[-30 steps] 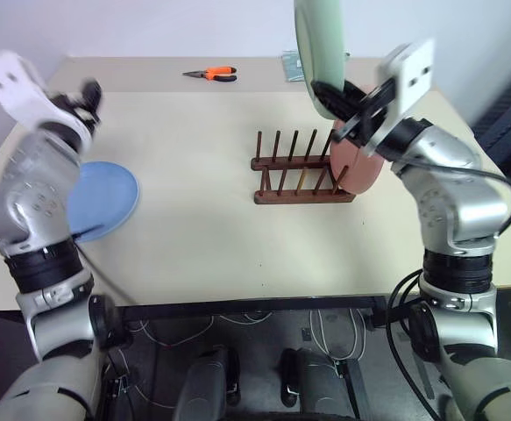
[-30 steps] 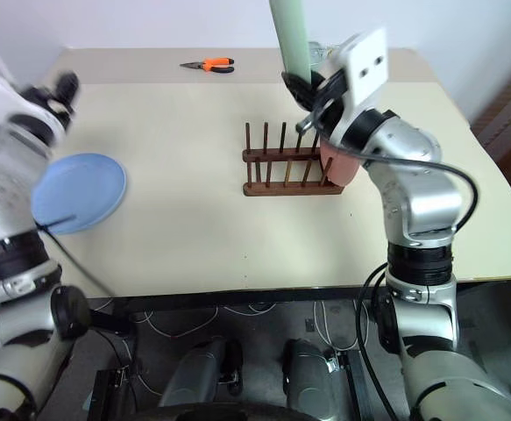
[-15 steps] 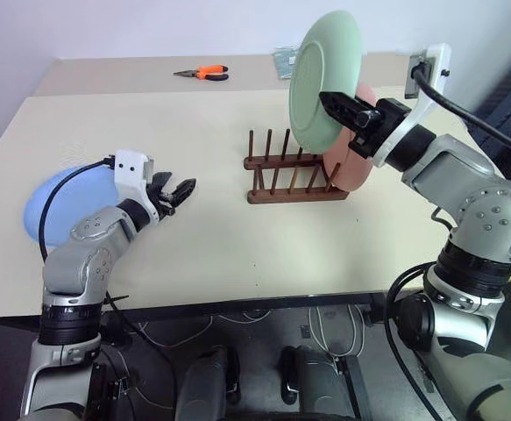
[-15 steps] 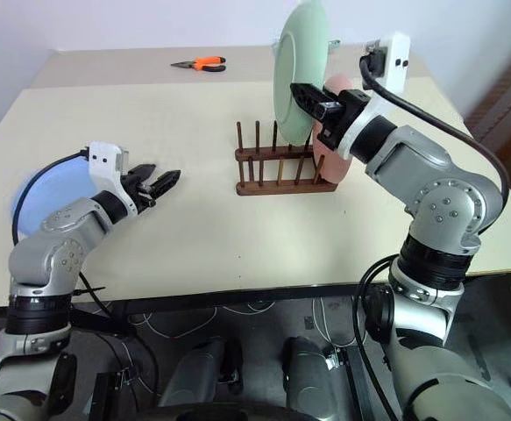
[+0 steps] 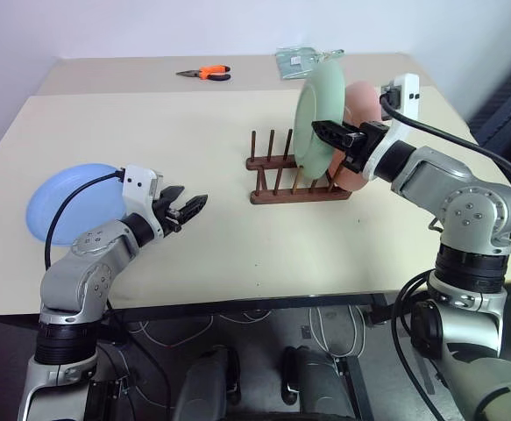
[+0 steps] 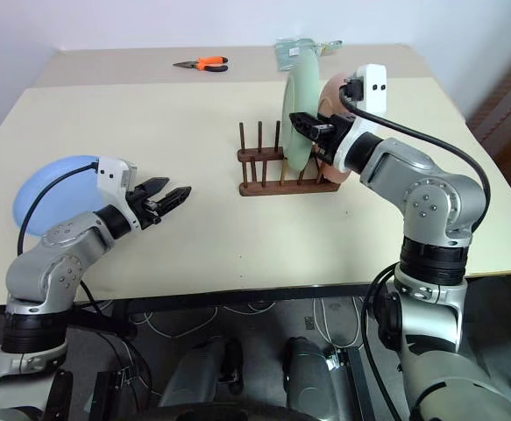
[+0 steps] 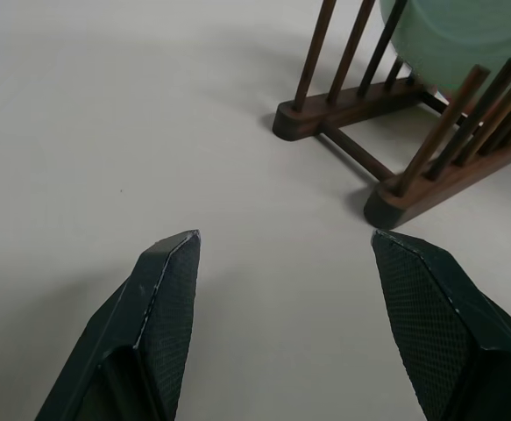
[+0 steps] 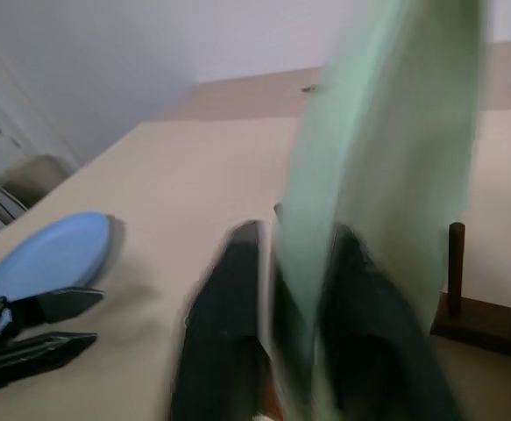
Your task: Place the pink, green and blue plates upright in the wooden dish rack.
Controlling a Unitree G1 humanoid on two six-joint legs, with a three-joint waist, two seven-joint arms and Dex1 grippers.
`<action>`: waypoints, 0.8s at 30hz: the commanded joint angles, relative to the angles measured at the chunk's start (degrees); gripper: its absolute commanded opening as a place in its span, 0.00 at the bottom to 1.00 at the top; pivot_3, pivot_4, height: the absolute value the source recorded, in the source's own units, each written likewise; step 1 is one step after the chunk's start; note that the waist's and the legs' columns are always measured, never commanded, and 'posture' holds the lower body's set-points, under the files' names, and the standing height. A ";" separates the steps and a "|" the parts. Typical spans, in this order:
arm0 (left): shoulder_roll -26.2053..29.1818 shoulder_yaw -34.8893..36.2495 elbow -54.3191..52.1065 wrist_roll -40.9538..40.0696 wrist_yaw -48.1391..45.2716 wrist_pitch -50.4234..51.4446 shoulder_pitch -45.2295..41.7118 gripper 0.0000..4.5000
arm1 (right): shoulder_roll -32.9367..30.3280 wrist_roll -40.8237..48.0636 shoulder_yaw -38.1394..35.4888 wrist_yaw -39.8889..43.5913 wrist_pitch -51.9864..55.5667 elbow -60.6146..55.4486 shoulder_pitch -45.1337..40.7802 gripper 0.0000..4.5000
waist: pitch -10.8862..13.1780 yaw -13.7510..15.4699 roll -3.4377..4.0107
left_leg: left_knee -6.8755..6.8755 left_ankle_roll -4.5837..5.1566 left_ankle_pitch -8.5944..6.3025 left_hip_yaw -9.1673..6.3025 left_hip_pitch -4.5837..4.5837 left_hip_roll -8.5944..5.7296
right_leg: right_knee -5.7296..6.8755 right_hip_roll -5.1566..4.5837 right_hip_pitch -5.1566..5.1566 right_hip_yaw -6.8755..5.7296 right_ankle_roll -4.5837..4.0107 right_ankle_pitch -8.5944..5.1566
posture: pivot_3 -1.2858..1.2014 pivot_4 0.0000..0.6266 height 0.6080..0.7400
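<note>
Left pincer [image 5: 195,205] hovers low over the surface [image 5: 211,254] toward its near left, fingers spread wide, nothing between them, pointing at the rack.

Blue plate [image 5: 67,200] lies flat near the left edge of the surface, just behind the left arm; light blue, matte, plain, shallow rim.

Wooden dish rack [image 5: 292,180] sits right of the surface's middle: dark brown, two parallel base rails, a row of upright round pegs on each. In the left wrist view the near end of the rack [image 7: 386,167] shows with bare pegs and the green plate's rim behind them.

Green plate [image 5: 315,123] is held upright on edge just above its slot toward the rack's right end, leaning slightly; pale mint, matte, plain. Right pincer [image 5: 332,133] has a finger on each face of the plate's rim. Wrist view confirms the rim between the two black fingers [image 8: 224,324].

Pink plate [image 5: 358,132] stands upright just behind and right of the green one, at the rack's right end; salmon, plain, mostly hidden by the right arm.

Far edge: orange-handled pliers [image 5: 206,74] left of centre, a greenish packet [image 5: 297,58] just right of centre. No readable writing on anything.
</note>
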 commanded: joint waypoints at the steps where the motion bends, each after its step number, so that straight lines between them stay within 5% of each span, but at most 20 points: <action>1: -0.87 2.31 -2.66 -2.26 0.07 0.18 0.38 0.91 | -4.79 -8.43 6.16 4.33 -9.13 -2.03 0.17 0.59 | 0.00 0.01 0.00 | 0.00 0.00 0.00 0.00 0.00 0.00 | 0.00 0.00 0.00 0.00 0.00 0.00 | 0.52 0.24 1.00; 3: -1.20 3.04 -2.75 -2.81 0.66 0.55 0.06 1.00 | -6.53 -13.45 9.23 5.52 -14.84 -2.44 0.56 0.80 | 0.00 -0.02 -0.01 | 0.00 0.00 0.00 0.00 0.00 0.00 | -0.01 0.00 -0.01 0.00 0.01 -0.01 | 0.52 0.24 1.00; 7: -3.09 6.34 0.69 -0.60 7.15 -1.36 -3.41 1.00 | -9.70 -23.80 13.69 7.51 -27.55 -3.70 0.46 0.80 | 0.00 -0.01 -0.01 | 0.01 -0.01 0.00 0.01 0.01 0.01 | 0.01 -0.01 -0.02 0.03 0.01 0.00 | 0.52 0.24 1.00; 12: -4.00 15.31 11.89 13.50 35.53 -2.21 -14.28 1.00 | -12.55 -36.04 16.30 8.53 -47.31 -3.88 -1.25 0.80 | 0.02 0.09 -0.06 | 0.05 -0.01 0.01 0.00 0.00 0.01 | 0.00 0.00 -0.01 0.02 0.03 0.00 | 0.52 0.24 1.00; 15: -5.48 25.16 14.35 18.81 53.80 3.95 -18.17 1.00 | -11.94 -35.39 18.83 14.28 -51.20 -6.23 -0.55 0.99 | -0.01 -0.51 -0.10 | 0.04 0.00 0.01 0.00 0.03 0.04 | -0.01 0.02 0.00 0.06 0.03 0.00 | 0.52 0.24 1.00; 24: -13.24 38.83 9.38 13.00 59.52 18.92 -20.41 1.00 | -6.17 -34.52 26.74 22.04 -50.64 -10.18 7.34 0.99 | -0.01 1.43 -0.43 | 0.21 -0.02 0.00 -0.24 0.08 0.00 | -0.09 -0.04 0.34 -0.18 0.07 -0.01 | 0.52 0.24 1.00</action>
